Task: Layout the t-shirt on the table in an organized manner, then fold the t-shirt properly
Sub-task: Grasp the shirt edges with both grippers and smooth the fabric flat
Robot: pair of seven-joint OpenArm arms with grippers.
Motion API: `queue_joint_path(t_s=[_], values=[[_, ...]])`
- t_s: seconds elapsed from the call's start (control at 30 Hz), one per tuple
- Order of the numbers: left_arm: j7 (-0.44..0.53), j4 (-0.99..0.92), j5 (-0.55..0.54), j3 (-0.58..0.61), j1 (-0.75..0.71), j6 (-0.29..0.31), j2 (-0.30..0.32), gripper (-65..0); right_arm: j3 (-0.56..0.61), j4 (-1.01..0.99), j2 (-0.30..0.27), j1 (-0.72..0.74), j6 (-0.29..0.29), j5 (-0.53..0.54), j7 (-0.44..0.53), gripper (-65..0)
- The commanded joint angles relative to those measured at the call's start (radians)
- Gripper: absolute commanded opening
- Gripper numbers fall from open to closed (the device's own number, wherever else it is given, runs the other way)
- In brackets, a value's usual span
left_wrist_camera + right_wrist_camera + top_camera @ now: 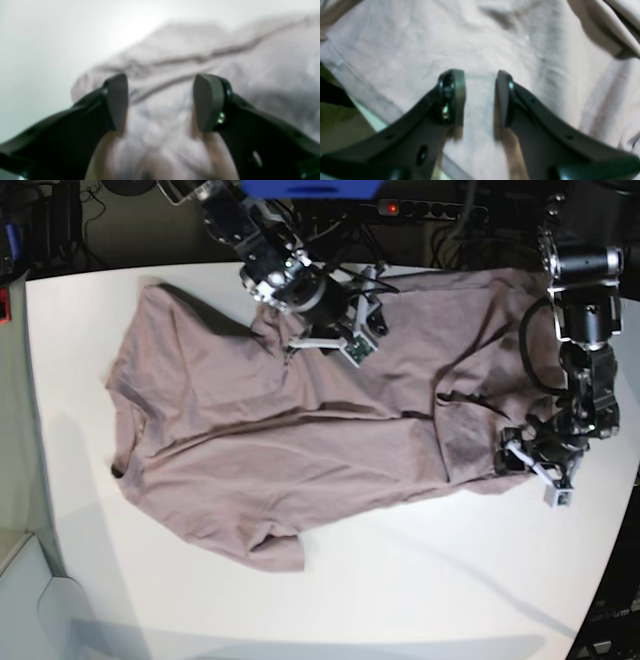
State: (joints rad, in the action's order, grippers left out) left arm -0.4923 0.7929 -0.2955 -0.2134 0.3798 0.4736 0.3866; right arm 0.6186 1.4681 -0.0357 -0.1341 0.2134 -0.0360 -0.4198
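Observation:
The mauve-pink t-shirt (pixel 300 450) lies spread but wrinkled across the white table (pixel 400 590), with a sleeve toward the front (pixel 275 552). My right gripper (pixel 290 335) is raised above the shirt's far part. In the right wrist view it (pixel 480 98) is open, with flat cloth (pixel 420 50) showing in the gap. My left gripper (pixel 502 455) rests at the shirt's right end. Seen from the left wrist, it (pixel 161 102) is open wide over creased cloth (pixel 250 75), and bare table (pixel 37 50) lies to its left.
Beyond the table's far edge are dark surroundings with cables and a power strip (pixel 420 208). The table's right front edge (pixel 605 600) runs close to the left arm. A folded ridge of cloth (pixel 607 32) rises at the upper right of the right wrist view.

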Motion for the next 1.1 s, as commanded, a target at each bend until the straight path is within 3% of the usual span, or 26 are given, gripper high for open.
queue_joint_path(t_s=[0.0,0.2,0.37,0.5,0.87,1.07], values=[[0.036,-0.017,-0.009,-0.002,0.031,0.0,0.018,-24.1,0.001,0.016,-0.016,-0.019,0.002,0.003,-0.027,-42.5],[0.129,-0.206,-0.009,0.001,0.12,0.001,0.016,-24.1,0.001,0.065,-0.106,-0.112,0.002,-0.002,-0.034,-42.5],[0.237,-0.246,-0.009,0.118,0.153,-0.003,0.021,-24.1,0.001,0.141,-0.197,-0.183,0.002,-0.002,-0.035,-42.5],[0.263,-0.24,-0.009,0.184,0.19,-0.009,0.048,-24.1,-0.003,0.177,-0.25,-0.203,0.002,-0.002,-0.035,-42.5],[0.254,-0.235,-0.017,0.18,0.284,0.0,0.167,-24.1,-0.009,0.184,-0.31,-0.204,0.002,0.0,-0.037,-42.5],[0.252,-0.2,-0.064,0.179,0.178,0.001,0.191,-24.1,-0.009,0.291,-0.306,-0.2,-0.002,-0.003,-0.037,-42.2]])
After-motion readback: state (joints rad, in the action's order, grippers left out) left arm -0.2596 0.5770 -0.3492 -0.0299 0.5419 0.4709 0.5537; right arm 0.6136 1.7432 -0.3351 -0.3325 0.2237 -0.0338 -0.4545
